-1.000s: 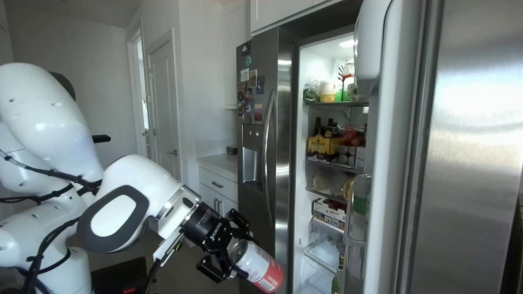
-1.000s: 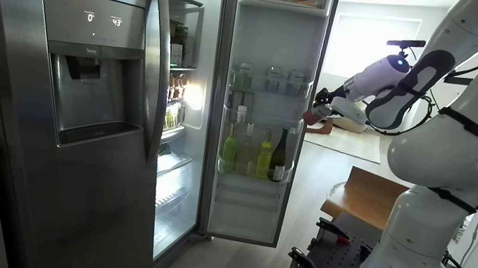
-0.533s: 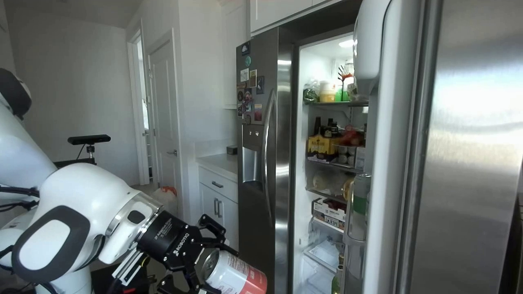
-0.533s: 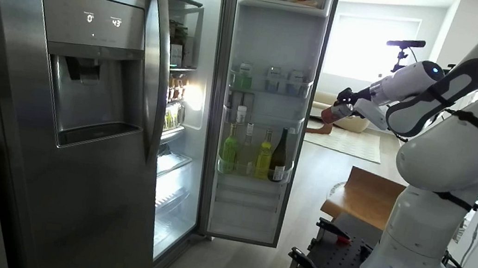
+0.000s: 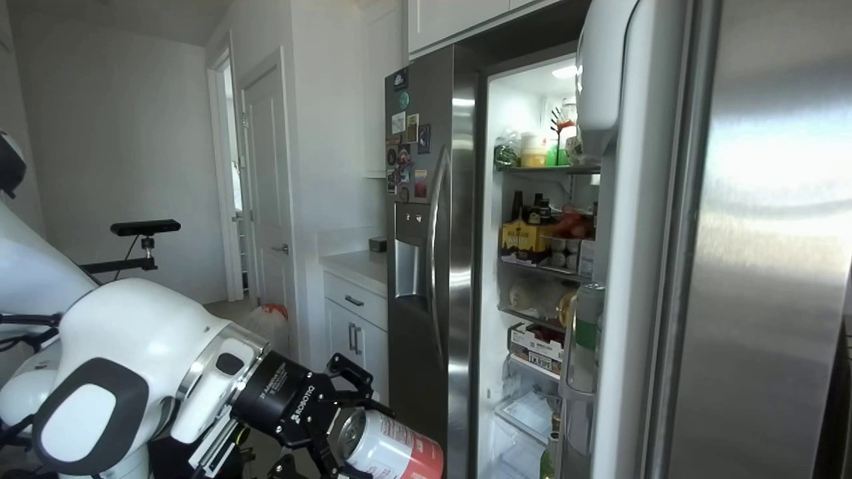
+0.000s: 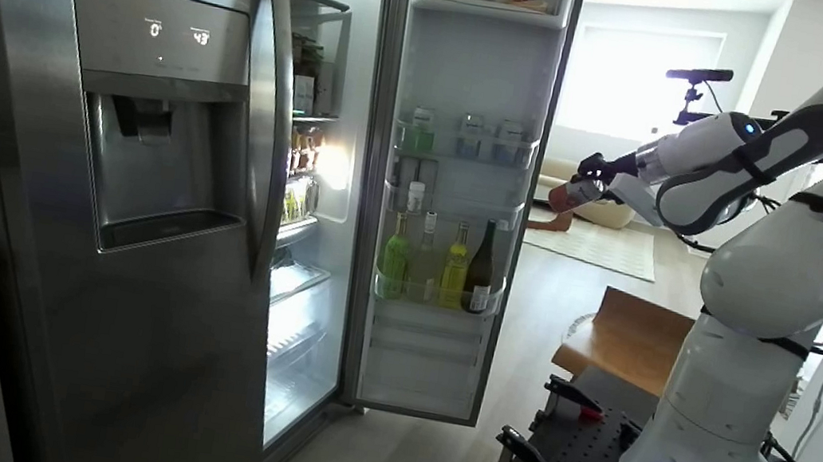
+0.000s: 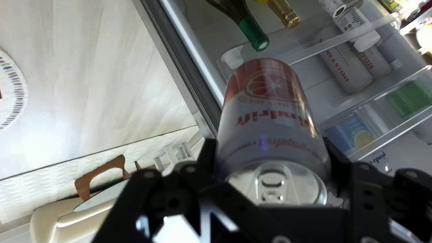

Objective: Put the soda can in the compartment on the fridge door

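Observation:
The soda can [image 7: 271, 111], white with a red end and a silver top, is held in my gripper [image 7: 271, 155]. The fingers press on both sides near its top. In both exterior views the can [image 5: 399, 447] [image 6: 576, 195] is tilted, red end forward and down. The fridge door [image 6: 478, 71] stands open; its steel outside [image 5: 765, 266] fills the right of an exterior view. My gripper is in the air, apart from the door's outer edge. The door has an upper bin with cans [image 6: 467, 148], a middle bin [image 6: 467, 211] with a white bottle, and a lower bin [image 6: 442, 297] with several bottles.
The dark green bottle [image 7: 254, 33] and a gold-topped bottle [image 7: 287, 15] rise beyond the can. Stella boxes [image 7: 347, 69] lie in the middle bin. The steel door with dispenser [image 6: 157, 147] is shut. A brown chair [image 6: 630, 338] stands by the robot's base.
My gripper first drew the can back from the door's edge, then moved slightly toward it again. The can stays in the gripper. The door has not moved.

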Controlling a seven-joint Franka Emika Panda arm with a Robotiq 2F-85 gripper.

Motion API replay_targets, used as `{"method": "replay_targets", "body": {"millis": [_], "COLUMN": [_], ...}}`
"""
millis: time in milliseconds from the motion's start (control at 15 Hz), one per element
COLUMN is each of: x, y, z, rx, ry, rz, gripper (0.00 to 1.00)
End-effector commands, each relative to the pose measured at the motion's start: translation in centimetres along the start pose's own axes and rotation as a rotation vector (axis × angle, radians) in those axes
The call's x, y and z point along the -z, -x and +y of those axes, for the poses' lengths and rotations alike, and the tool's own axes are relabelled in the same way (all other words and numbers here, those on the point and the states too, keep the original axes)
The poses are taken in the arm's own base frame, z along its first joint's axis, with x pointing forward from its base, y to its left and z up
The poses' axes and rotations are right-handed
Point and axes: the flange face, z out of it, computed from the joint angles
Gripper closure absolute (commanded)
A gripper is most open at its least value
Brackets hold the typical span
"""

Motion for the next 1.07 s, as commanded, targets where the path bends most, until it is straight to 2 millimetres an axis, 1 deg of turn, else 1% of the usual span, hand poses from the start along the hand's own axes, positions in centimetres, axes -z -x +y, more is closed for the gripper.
{"method": "replay_targets", "body": {"millis": [0, 333, 400, 467, 1000], "x": [-0.4, -2.1, -1.8, -2.0, -2.1], "y": [-1.0, -1.3, -0.4, -0.3, 0.0], "z": [-1.4, -3.1, -2.4, -2.6, -2.3], "rx": [0.016, 0.006, 0.002, 0.002, 0.000], "ry": [-0.043, -0.052, -0.041, -0.040, -0.031], "rz": [0.020, 0.003, -0.012, -0.019, -0.027], "gripper": [0.51, 0.51, 0.51, 0.26, 0.26]}}
